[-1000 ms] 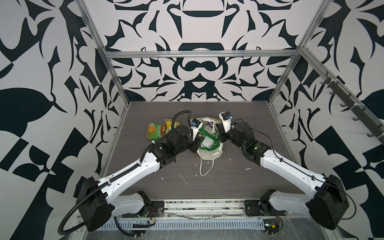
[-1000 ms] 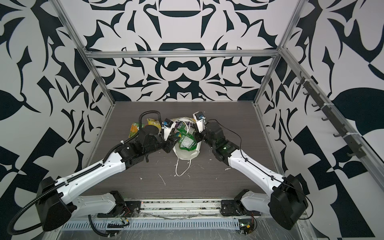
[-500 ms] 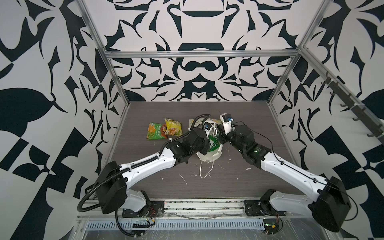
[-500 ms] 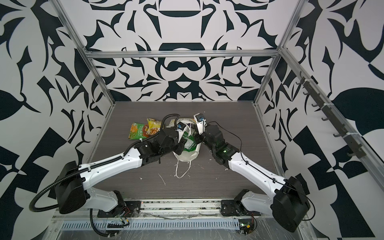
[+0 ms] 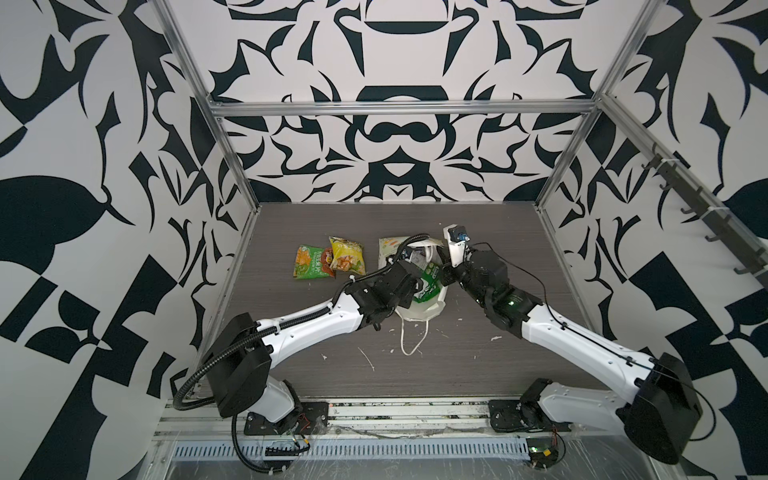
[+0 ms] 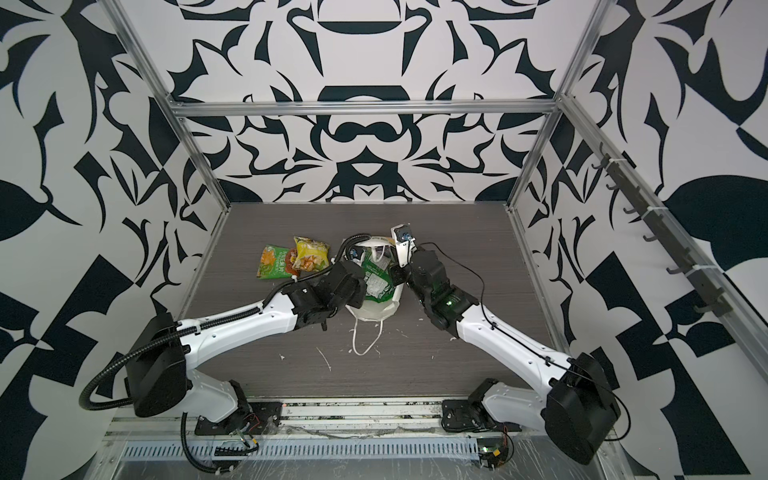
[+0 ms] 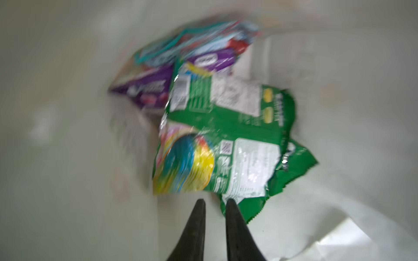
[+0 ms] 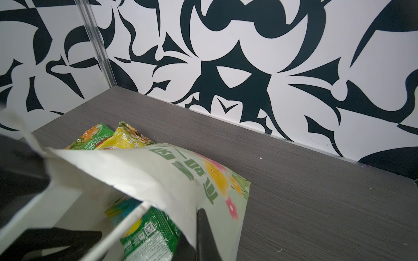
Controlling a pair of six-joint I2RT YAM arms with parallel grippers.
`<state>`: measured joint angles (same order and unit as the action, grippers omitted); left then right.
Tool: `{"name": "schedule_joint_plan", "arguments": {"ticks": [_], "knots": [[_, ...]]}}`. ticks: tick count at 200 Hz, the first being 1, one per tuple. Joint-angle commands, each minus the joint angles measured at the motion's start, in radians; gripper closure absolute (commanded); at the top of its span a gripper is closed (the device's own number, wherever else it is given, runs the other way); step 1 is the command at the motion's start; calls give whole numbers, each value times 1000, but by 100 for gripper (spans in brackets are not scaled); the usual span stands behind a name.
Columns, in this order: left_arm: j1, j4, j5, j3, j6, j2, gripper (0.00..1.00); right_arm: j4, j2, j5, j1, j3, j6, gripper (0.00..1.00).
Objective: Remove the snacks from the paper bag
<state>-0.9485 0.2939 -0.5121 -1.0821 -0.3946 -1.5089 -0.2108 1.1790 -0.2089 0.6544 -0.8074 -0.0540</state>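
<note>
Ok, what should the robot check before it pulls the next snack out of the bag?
1. Bag mouth held open: the right gripper is shut on the rim of the paper bag. Ok.
2. Reach: the left gripper is inside, at the nearest green packet. Ok.
3. Grip: packet edge between its fingers? Cannot tell, blurred.
4. Nothing on top: purple packet and teal-red packet lie deeper in. Ok.
5. Landing room: bare table beside the yellow packet already out. Ok.
</note>
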Motion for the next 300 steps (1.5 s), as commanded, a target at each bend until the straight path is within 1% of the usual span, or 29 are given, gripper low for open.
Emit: {"name": "schedule_joint_plan", "arguments": {"ticks": [1,14,31,57,71,89,114,130,155,197,242,300], "knots": [[62,107,-43,-19,-88,-3,81,-70,-25,-45,1,-8,-23,100],[79,113,-32,-21,-81,-2,81,-70,-19,-41,-1,-12,-27,100],[79,121,-38,-38,-58,-6,80,-68,-13,-39,0,-16,-30,100],[83,111,-27,-63,-19,-23,75,-72,-10,-26,-1,-16,-36,100],[83,94,-5,-75,-4,-33,71,-74,-8,-14,1,-18,-42,100],[89,64,39,-76,-5,-44,70,-82,-3,0,3,-16,-55,100],[114,56,129,-81,-60,-57,69,-89,1,3,7,-14,-62,100],[141,41,206,-71,-120,-44,63,-91,4,3,9,-16,-62,100],[174,33,312,-66,-209,-25,56,-96,6,-1,12,-18,-57,100],[203,43,417,-86,-309,-65,54,-108,14,-1,15,-24,-52,100],[212,23,432,-101,-334,-115,54,-118,18,4,20,-29,-48,100],[234,-25,429,-104,-329,-168,53,-119,16,2,22,-24,-41,100]]}}
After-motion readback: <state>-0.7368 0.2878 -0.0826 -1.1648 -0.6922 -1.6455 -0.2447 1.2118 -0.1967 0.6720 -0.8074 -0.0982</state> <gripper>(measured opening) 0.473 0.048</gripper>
